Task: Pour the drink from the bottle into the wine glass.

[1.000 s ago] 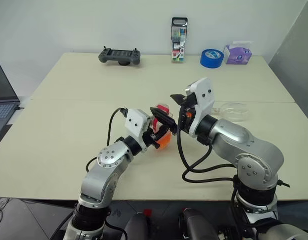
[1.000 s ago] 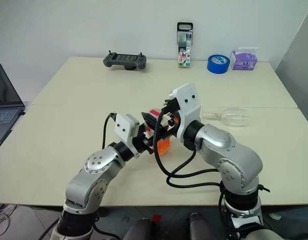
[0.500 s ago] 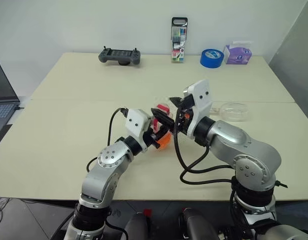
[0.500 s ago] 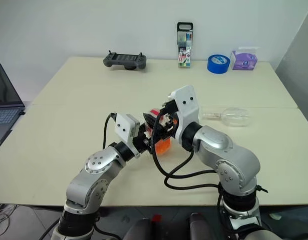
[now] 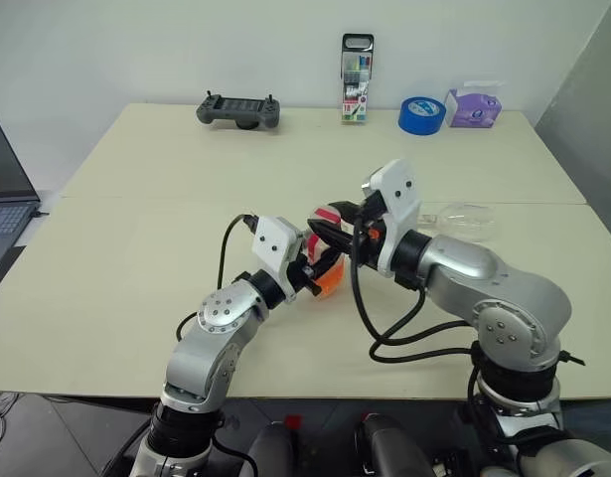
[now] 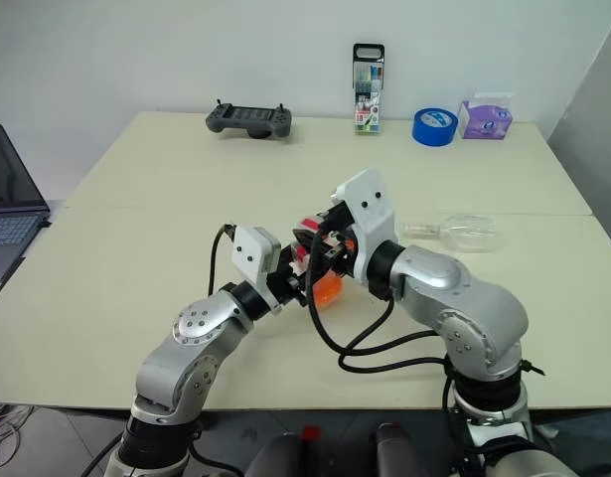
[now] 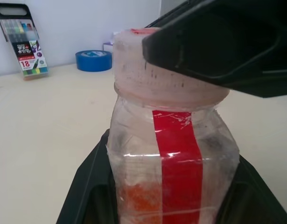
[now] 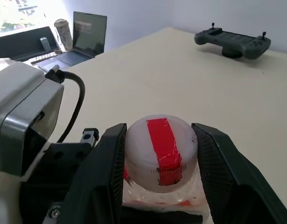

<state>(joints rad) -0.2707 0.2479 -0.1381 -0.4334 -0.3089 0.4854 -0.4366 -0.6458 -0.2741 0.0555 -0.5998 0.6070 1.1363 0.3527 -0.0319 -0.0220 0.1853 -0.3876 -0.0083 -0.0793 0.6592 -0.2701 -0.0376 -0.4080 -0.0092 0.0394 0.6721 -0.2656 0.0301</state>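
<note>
Two fingers (image 8: 106,168) flanking bottle (image 7: 171,158) cap (image 8: 160,151), mid-table (image 5: 136,199)

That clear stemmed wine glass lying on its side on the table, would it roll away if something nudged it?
Probably: the clear stemmed wine glass rests on its rounded bowl, so a nudge could roll it, likely in a curve given its wider bowl. Its thin stem looks fragile. Empty, it seems light.
</note>
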